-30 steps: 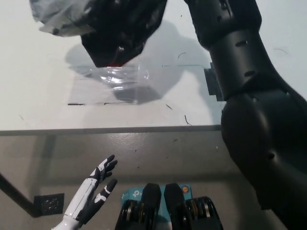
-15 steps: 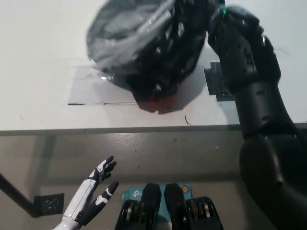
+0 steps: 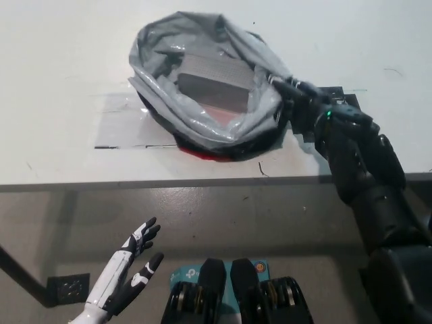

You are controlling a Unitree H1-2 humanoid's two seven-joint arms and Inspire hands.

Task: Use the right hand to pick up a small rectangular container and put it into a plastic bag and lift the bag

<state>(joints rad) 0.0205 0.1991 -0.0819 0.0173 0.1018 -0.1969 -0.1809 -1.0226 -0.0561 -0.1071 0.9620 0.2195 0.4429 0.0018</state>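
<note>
While the grey plastic bag (image 3: 202,101) sits slumped on the white table (image 3: 61,61), my black right hand (image 3: 304,101) is at its rim, fingers opening to let go of the plastic at the side nearest my wrist (the exact contact is partly hidden by the folds). Just beyond my fingertips, inside the open mouth, the small rectangular container (image 3: 212,79) lies flat on the bag's bottom, so the loading looks done and withdrawing my hand from the set-down bag is what remains. Something red (image 3: 202,152) shows under the bag's near edge; I cannot tell what it is.

To withdraw well, I judge I should keep the fingers open and clear of the folds, then draw the hand away so the bag stays where it is instead of being dragged along. A slow start would let the slack plastic fall free first. My white left hand (image 3: 125,273) rests off the table, low and far across from the working hand, fingers spread and empty.
</note>
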